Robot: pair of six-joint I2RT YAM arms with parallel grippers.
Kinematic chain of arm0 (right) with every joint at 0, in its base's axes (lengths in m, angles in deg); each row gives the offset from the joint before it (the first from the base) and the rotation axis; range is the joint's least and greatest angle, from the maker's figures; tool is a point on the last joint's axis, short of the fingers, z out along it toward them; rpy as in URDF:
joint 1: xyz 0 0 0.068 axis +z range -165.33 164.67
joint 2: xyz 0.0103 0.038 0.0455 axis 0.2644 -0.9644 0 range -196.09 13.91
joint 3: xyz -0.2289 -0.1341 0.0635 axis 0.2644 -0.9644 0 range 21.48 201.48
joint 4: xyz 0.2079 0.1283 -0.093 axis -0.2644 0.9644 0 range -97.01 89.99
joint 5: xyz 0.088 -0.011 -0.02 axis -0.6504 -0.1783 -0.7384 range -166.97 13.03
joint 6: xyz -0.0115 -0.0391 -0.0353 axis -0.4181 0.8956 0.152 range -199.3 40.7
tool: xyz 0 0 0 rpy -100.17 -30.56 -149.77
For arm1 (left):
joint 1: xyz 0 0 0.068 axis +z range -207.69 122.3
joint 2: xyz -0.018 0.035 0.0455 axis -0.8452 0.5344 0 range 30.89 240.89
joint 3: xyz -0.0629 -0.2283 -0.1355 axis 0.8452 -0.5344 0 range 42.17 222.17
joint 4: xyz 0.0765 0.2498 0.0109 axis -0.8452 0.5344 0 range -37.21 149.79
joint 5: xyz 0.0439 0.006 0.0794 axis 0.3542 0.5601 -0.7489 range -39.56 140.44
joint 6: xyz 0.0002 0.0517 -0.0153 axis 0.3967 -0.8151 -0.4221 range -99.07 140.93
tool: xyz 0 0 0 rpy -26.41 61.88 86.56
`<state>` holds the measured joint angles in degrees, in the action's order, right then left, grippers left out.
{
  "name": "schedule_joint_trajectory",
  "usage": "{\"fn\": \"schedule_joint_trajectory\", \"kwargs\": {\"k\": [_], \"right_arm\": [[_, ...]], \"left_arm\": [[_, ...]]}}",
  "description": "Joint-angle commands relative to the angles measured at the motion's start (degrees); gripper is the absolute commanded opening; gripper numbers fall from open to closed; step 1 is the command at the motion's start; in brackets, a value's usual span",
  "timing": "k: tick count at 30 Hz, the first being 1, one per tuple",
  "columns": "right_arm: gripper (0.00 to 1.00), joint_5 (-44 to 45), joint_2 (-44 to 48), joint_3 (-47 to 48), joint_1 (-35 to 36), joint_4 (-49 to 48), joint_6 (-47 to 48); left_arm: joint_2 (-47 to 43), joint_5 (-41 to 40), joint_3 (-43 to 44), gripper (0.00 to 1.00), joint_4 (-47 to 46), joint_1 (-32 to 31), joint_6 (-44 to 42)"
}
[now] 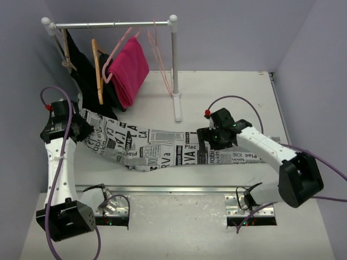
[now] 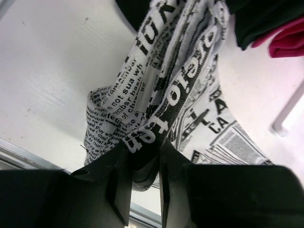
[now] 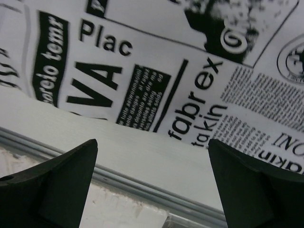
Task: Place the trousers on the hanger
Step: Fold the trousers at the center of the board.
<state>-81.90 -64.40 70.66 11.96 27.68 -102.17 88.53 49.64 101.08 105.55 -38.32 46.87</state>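
Observation:
The newspaper-print trousers lie stretched across the table from left to right. My left gripper is shut on their left end, and the left wrist view shows the bunched fabric pinched between the fingers. My right gripper is open and hovers just above the right part of the trousers, holding nothing. The thin pink hanger hangs bare on the rail, to the right of the pink garment.
A white clothes rail with its post stands at the back. On it hang wooden hangers with black garments and a pink garment. A metal strip runs along the table's near edge.

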Motion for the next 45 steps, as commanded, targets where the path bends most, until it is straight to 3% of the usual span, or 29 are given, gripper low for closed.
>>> {"fn": "schedule_joint_trajectory", "kwargs": {"k": [1,8,13,18,20,24,27,30,33,35,39,42,45], "right_arm": [[0.99,15.4,-8.7,-0.3,8.1,-1.6,-9.0],[0.99,23.5,-29.2,13.8,23.2,0.5,-18.4],[0.99,17.7,-34.0,21.1,32.1,-2.1,-23.8],[0.99,14.8,-29.0,20.4,35.1,-8.7,-26.8],[0.99,14.7,-22.9,18.1,35.0,-10.3,-26.3],[0.99,20.0,-13.1,13.7,34.1,-4.7,-23.0],[0.99,21.8,-5.0,6.9,30.9,-3.5,-23.1],[0.99,23.3,3.7,-2.4,24.7,-0.5,-23.9],[0.99,23.6,12.0,-6.1,19.0,2.9,-22.4],[0.99,24.2,18.6,-6.6,14.3,6.6,-20.9],[0.99,28.7,25.6,-1.9,11.2,15.6,-20.0],[0.99,32.6,29.0,2.3,10.8,24.5,-20.8],[0.99,33.7,32.2,5.2,10.8,27.9,-20.8]], "left_arm": [[-3.4,2.1,11.6,0.00,1.2,-1.6,-0.1],[-1.5,3.2,30.0,0.00,7.0,-3.8,-0.5],[0.6,4.6,35.5,0.00,6.8,-5.4,-1.6],[2.9,10.1,39.7,0.00,5.2,-8.7,-2.6],[3.9,15.0,41.3,0.00,3.7,-10.1,-3.4],[6.2,25.9,42.6,0.00,0.1,-14.4,-4.2],[6.1,36.9,38.9,0.00,-5.3,-14.9,-0.8],[5.6,39.7,35.0,0.00,-11.3,-16.7,4.0],[6.4,34.1,31.9,0.00,-16.8,-28.4,7.9],[8.3,20.3,30.2,0.00,-18.5,-40.2,10.2],[14.2,2.7,31.4,0.00,-18.5,-58.1,13.9],[19.1,-4.6,33.1,0.00,-15.8,-64.5,15.3],[22.3,-8.9,34.2,0.00,-14.5,-67.1,15.9]]}}
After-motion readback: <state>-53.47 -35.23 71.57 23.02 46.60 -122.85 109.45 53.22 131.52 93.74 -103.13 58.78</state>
